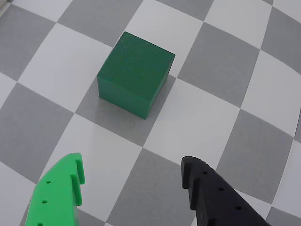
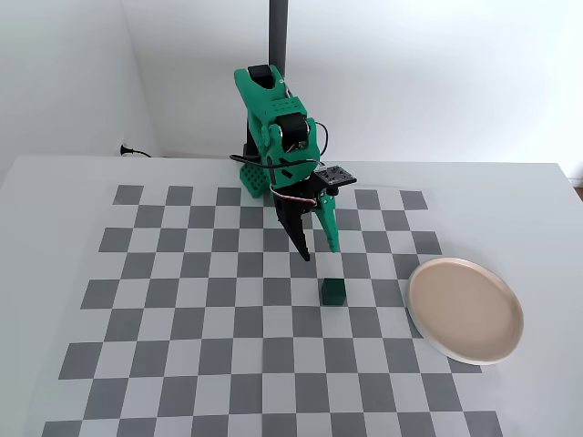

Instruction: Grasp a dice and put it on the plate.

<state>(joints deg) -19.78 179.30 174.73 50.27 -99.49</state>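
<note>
The dice (image 1: 135,73) is a dark green plain cube resting on the checkerboard, above the middle of the wrist view. In the fixed view the dice (image 2: 333,290) sits near the board's centre. My gripper (image 1: 131,176) is open and empty, its bright green finger (image 1: 70,181) at lower left and its black finger (image 1: 202,181) at lower right, short of the dice. In the fixed view the gripper (image 2: 318,248) hangs just above and behind the dice. The plate (image 2: 465,309), beige-pink with a cream rim, lies to the right of the dice.
The green arm base (image 2: 257,177) stands at the back of the checkerboard mat (image 2: 182,300). A dark post (image 2: 277,36) rises behind it. White walls close the back and left. A cable plug (image 2: 127,150) lies at the back left.
</note>
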